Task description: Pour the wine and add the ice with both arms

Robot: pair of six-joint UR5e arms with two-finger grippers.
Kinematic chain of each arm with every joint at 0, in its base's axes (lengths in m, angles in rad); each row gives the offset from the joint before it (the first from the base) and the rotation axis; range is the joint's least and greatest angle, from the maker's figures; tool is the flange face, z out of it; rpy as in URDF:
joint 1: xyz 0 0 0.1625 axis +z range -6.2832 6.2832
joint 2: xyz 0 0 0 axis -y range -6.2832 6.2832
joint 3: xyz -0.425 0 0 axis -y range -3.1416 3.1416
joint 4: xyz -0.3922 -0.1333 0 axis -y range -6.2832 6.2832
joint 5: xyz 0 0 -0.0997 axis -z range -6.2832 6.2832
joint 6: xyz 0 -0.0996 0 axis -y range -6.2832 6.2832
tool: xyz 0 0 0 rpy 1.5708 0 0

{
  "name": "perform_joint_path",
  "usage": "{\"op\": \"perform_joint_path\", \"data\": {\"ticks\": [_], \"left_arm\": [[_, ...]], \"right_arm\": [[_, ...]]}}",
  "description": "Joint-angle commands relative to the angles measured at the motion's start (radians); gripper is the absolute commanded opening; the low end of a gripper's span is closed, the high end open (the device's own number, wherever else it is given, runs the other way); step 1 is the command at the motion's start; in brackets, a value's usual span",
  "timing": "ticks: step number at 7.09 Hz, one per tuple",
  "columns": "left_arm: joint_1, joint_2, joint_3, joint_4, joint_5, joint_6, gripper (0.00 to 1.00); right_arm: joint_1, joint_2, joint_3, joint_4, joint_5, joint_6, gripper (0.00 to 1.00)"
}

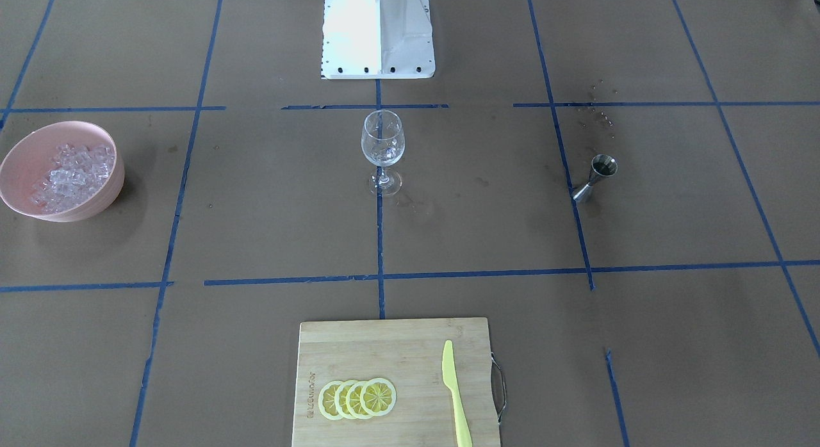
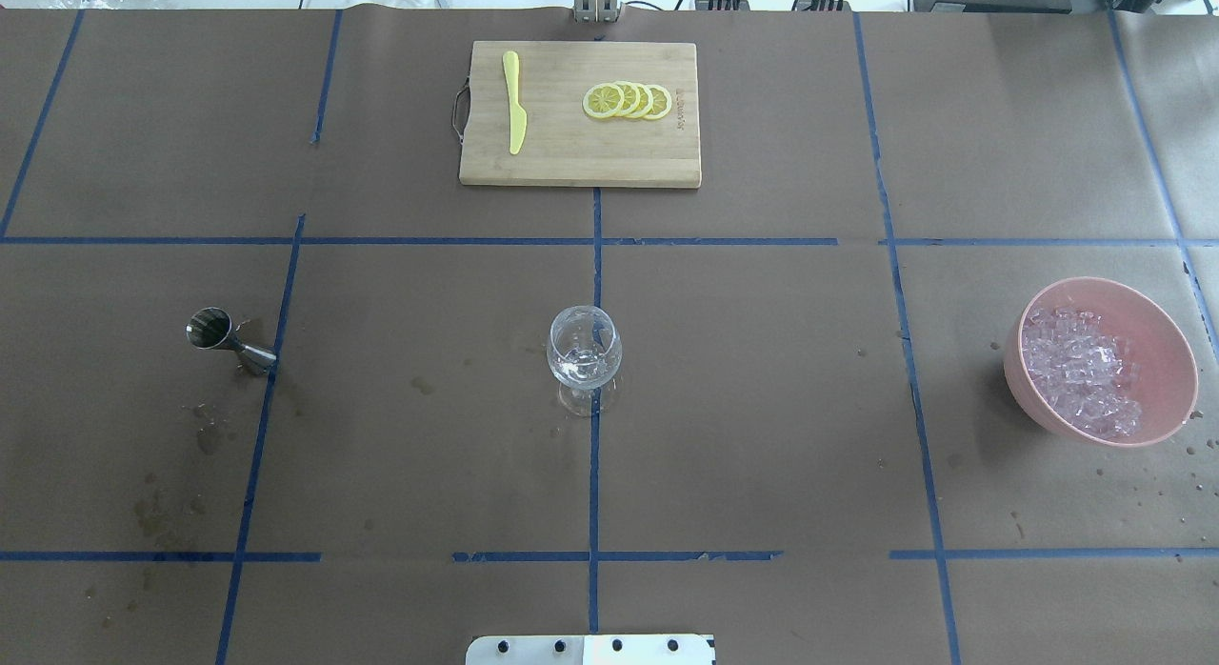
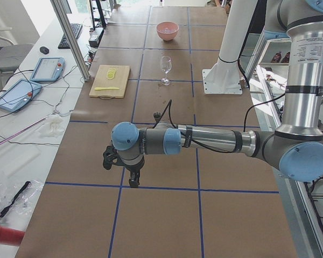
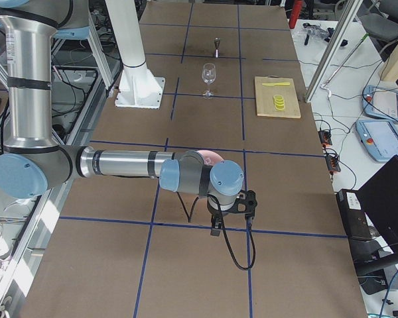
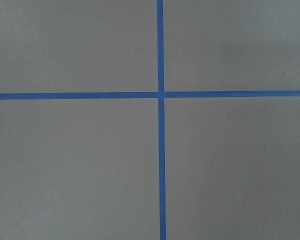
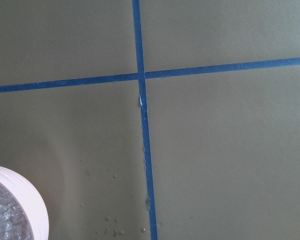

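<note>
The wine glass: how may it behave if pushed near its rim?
The wine glass would likely tip: its wide bowl stands high on a thin stem and small foot. Clear and thin-looking, it is probably fragile and slippery.

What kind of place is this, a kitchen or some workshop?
Most likely a robotics lab staged as a bar: a left arm and right arm reach over a table taped with a blue grid, control tablets lie alongside, and a wine glass, jigger and bowl of ice stand ready.
</note>
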Motion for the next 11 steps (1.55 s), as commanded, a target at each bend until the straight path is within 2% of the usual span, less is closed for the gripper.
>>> {"op": "perform_joint_path", "data": {"ticks": [1,4,5,8,9,10,11], "left_arm": [[0.0,-0.006,-0.021,-0.002,0.0,-0.003,1.0],[0.008,-0.058,-0.202,-0.006,0.0,-0.041,1.0],[0.018,-0.061,-0.271,-0.078,0.0,-0.164,1.0],[0.219,-0.049,-0.475,-0.224,0.018,-0.604,1.0],[0.332,-0.025,-0.542,-0.301,0.128,-0.76,1.0],[0.473,0.053,-0.598,-0.43,0.273,-0.926,1.0],[0.579,0.113,-0.61,-0.551,0.351,-1.058,1.0]], "right_arm": [[0.0,0.011,0.003,0.0,0.0,-0.001,1.0],[-0.002,0.028,0.027,0.0,0.009,0.011,1.0],[-0.005,0.048,0.034,0.0,0.01,0.011,1.0],[-0.012,0.075,0.027,-0.001,0.045,0.019,1.0],[-0.012,0.077,0.044,0.0,0.046,0.019,1.0],[-0.022,0.083,0.047,0.0,0.045,0.027,1.0],[-0.025,0.098,0.047,0.0,0.045,0.059,1.0]]}}
